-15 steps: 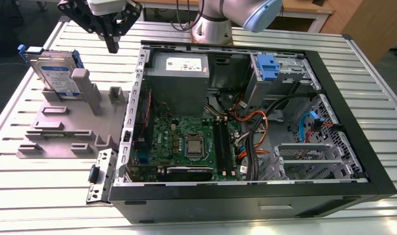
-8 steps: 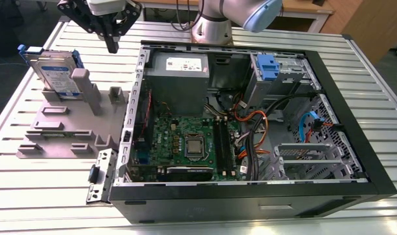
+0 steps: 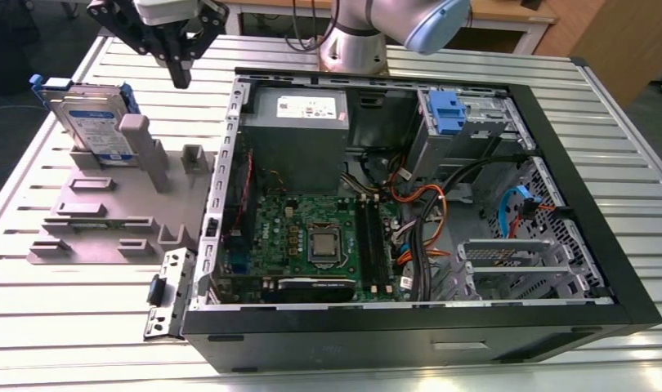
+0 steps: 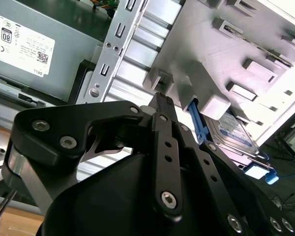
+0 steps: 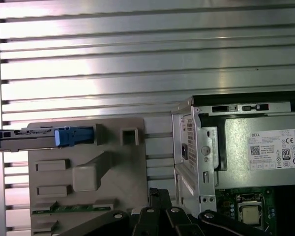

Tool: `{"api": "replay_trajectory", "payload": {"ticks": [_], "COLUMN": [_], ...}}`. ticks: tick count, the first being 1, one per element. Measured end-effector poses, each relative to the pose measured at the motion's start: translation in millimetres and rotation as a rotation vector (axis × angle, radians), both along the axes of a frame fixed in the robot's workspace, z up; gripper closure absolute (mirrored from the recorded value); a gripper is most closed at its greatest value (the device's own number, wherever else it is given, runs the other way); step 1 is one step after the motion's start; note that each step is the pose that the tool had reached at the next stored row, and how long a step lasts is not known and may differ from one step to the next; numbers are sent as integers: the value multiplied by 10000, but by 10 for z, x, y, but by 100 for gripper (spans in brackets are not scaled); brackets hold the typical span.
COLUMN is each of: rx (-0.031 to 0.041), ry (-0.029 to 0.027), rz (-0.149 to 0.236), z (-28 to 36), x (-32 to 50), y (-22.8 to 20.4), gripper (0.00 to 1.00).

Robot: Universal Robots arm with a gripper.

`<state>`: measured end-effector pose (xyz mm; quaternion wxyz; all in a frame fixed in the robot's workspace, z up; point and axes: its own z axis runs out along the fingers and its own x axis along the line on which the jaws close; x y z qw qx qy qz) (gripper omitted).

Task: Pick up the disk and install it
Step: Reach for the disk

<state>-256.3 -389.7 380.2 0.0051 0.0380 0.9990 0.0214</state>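
The disk (image 3: 96, 122), a silver drive with a white-and-blue label in a blue carrier, stands on edge in the grey fixture (image 3: 102, 220) at the exterior view's left. The first wrist view sees the disk (image 5: 39, 137) edge-on, and in the second wrist view the disk (image 4: 236, 130) lies behind a fixture post. My gripper (image 3: 180, 80) hangs above the table between the disk and the case wall, to the disk's right in the exterior view, clear of it. Its fingers (image 4: 160, 105) are shut with nothing between them. The gripper (image 5: 157, 192) hovers over the fixture's edge.
The open black computer case (image 3: 592, 245) fills the exterior view's right, with the grey power-supply box (image 3: 298, 122), motherboard (image 3: 309, 237), cables (image 3: 418, 220) and a blue bracket (image 3: 445, 110) in the drive bay. The ribbed metal table (image 3: 69, 327) lies around the fixture.
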Motion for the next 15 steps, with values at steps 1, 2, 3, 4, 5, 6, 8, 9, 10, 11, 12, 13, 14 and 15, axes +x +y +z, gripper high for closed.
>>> {"api": "replay_trajectory", "payload": {"ticks": [1,2,3,4,5,6,8,9,10,11,12,13,14,15], "rx": [0,0,0,0,0,0,0,0,0,0,0,0,0,0], "ry": [0,0,0,0,-1,0,0,0,0,0,0,-1,-1,0], "rz": [0,0,0,0,0,0,0,0,0,1,0,0,1,0], "z": [0,0,0,-1,-1,-1,-1,-2,-2,-2,-2,-3,-3,-3], "x": [-13,-25,-31,-38,-45,-52,-66,-72,-78,-84,-92,-98,-106,-116], "y": [0,0,0,1,1,1,1,1,1,1,1,1,2,2], "gripper": [89,89,89,89,89,89,89,89,89,89,89,89,89,89]}}
